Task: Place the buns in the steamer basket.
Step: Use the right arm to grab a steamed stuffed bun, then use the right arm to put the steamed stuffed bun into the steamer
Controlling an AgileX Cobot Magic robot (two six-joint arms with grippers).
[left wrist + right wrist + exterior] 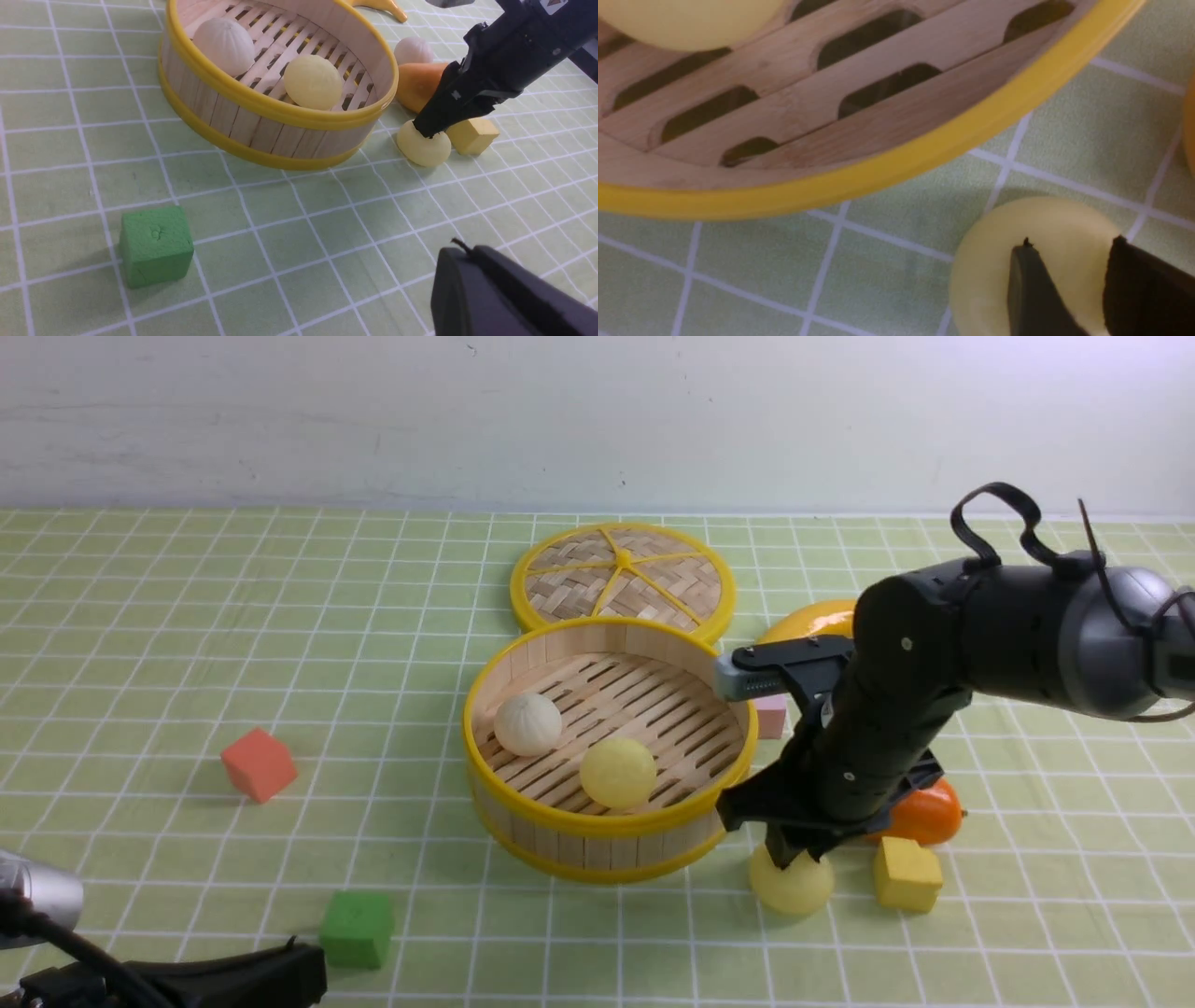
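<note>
Right tool [795, 857] has its two tips apart, right above a yellow bun [792, 887]. I think it is that way so one tip can slide down each side and squeeze. It does not look like it has a good hold yet. That bun sits on the tabletop [597, 952], near the right side of the steamer basket [611, 821], so its trip looks short.

Two buns are in the basket: a white one [528, 724] on the left and a yellow one [618, 773] nearer. There is room on the far and right side for more. Another pale bun [414, 50] is outside, past the orange fruit [920, 812], so it may have to wait its turn.

Left tool [306, 963] is pinched shut with nothing in it, near the green block [358, 929], maybe to stay out of the way.
</note>
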